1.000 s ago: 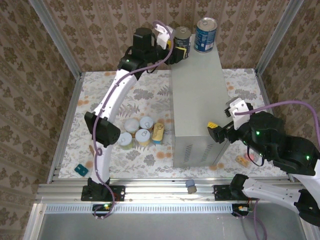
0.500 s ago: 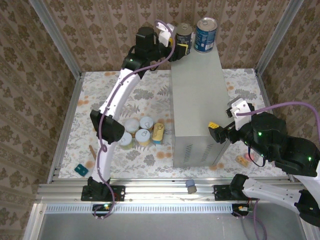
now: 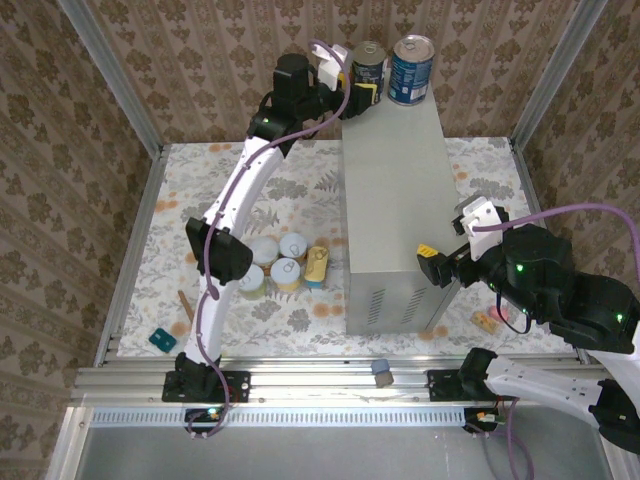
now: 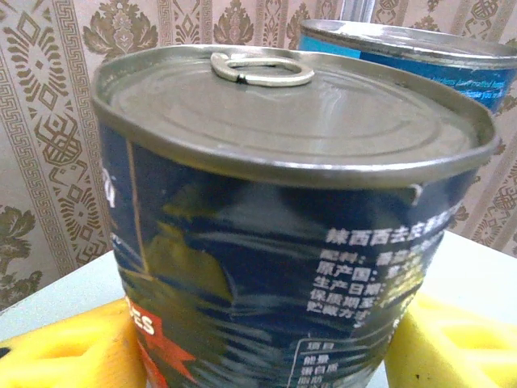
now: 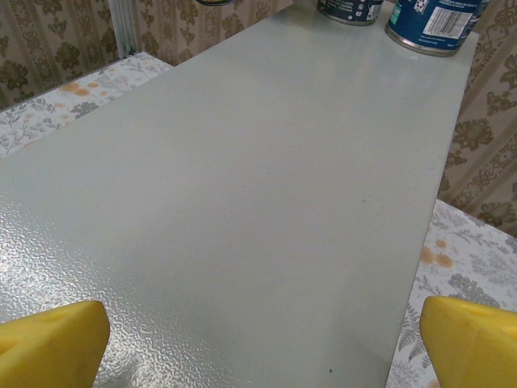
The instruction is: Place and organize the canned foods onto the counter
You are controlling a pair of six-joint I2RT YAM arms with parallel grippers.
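A dark-blue can (image 3: 367,66) (image 4: 275,242) stands at the far left corner of the counter (image 3: 395,190) (image 5: 242,186). My left gripper (image 3: 360,88) (image 4: 258,352) is shut on it, a yellow pad (image 4: 56,356) pressed against each side. Just to its right stands a second dark-blue can (image 3: 411,68) (image 4: 420,56) (image 5: 432,24). Several short yellow-labelled cans (image 3: 275,265) and a flat gold-topped tin (image 3: 316,266) sit on the floral table left of the counter. My right gripper (image 3: 436,264) (image 5: 262,347) hangs open over the counter's near end, nothing between its fingers (image 5: 48,339).
A small teal block (image 3: 161,341) and a wooden mallet (image 3: 184,300) lie near the table's front left. A small yellow item (image 3: 486,320) lies on the table right of the counter. Patterned walls and metal frame posts close in the back and sides.
My left arm has carried the dark-blue can farther back along the counter top, closer to the second can. The right arm has stayed put.
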